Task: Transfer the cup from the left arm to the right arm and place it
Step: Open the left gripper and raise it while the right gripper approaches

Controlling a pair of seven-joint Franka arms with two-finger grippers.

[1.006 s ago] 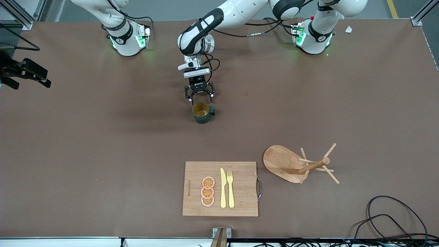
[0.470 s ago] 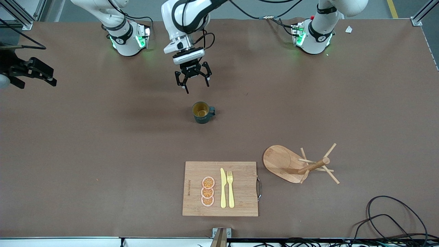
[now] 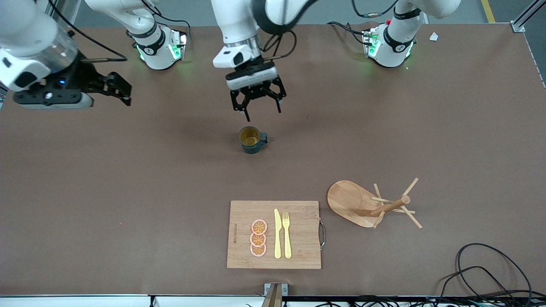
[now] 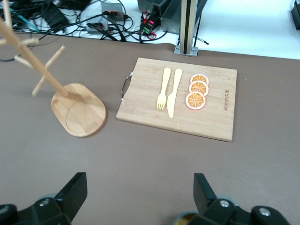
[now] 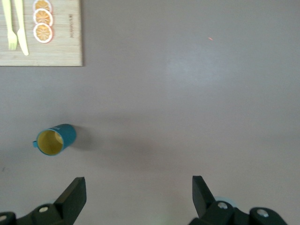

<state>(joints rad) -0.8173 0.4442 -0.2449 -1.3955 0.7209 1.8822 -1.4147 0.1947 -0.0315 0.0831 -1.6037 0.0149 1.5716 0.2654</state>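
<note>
The cup (image 3: 251,139) is a dark teal mug with a mustard inside. It stands upright on the brown table, its handle toward the left arm's end. My left gripper (image 3: 263,113) hangs open and empty in the air over the table, well above the cup, not touching it. In the left wrist view only the cup's rim (image 4: 187,218) peeks in beside my open left gripper (image 4: 140,187). My right gripper (image 3: 123,90) is open and empty, high over the table toward the right arm's end. The right wrist view shows the cup (image 5: 54,139) well off to one side of it (image 5: 139,190).
A wooden cutting board (image 3: 298,230) with a yellow knife, a fork and three orange slices lies near the front camera. An upright wooden mug tree (image 3: 362,204) stands beside it toward the left arm's end. Black cables (image 3: 490,264) lie at the table's corner.
My left gripper has risen off the cup, open, leaving it standing on the table. My right arm has swung in from the table's end toward the middle.
</note>
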